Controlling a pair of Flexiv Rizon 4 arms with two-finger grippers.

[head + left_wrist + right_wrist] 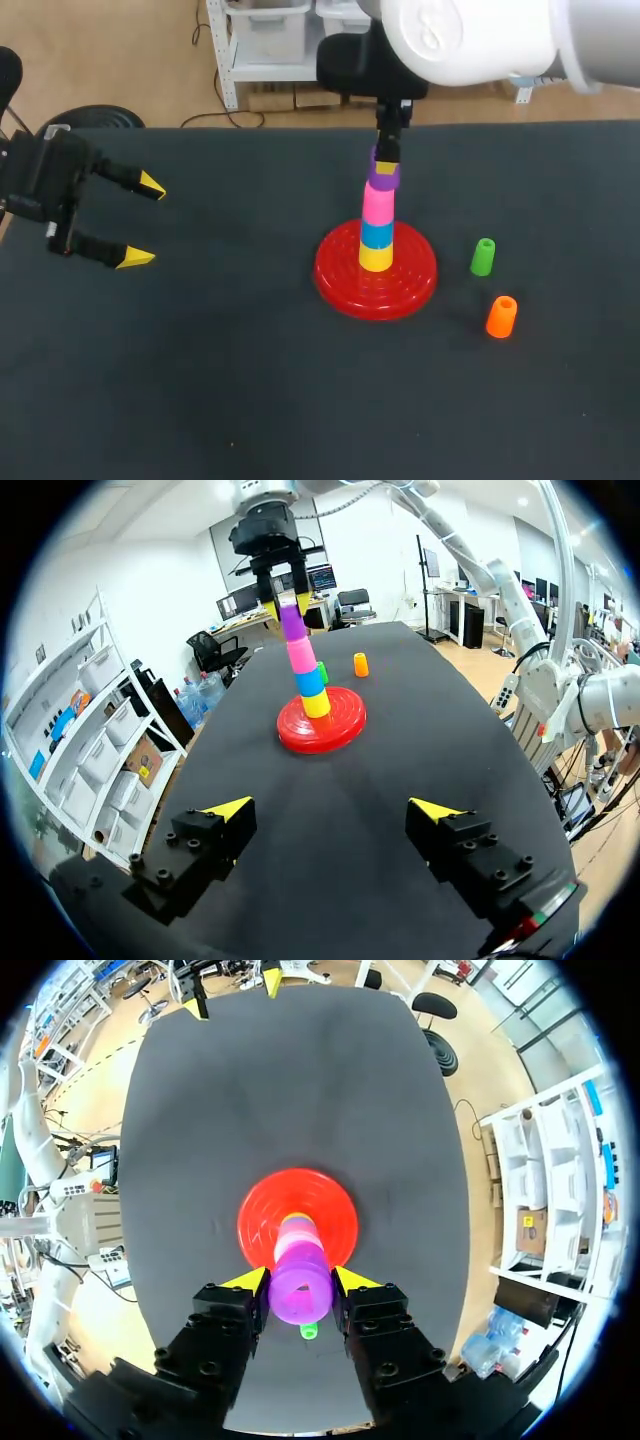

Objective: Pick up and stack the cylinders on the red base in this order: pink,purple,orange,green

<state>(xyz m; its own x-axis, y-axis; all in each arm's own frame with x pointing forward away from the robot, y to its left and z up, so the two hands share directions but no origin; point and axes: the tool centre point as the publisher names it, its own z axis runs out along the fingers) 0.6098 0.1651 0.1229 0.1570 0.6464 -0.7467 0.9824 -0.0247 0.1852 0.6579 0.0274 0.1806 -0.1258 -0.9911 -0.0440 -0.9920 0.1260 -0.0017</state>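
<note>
R gripper [300, 1281] pinches the purple cylinder [383, 176] from both sides. It's upright, long axis vertical, atop the pink cylinder [378, 205] on the red base [345, 282] stack. L gripper [143, 222] is spread wide w/ nothing held, over the table's left.

The head camera looks down on the desk [200, 380] from behind, with the red base [375, 285] mid-frame. The left wrist camera faces the base from afar. The right wrist camera looks straight down on it from close above.

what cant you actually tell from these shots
- Whether the purple cylinder is fully seated on the pink cylinder: in the head view the right gripper covers its top; the right wrist view looks straight down.
- Right wrist view: green cylinder mostly hidden behind the purple one; orange cylinder not visible, likely behind the gripper.
</note>
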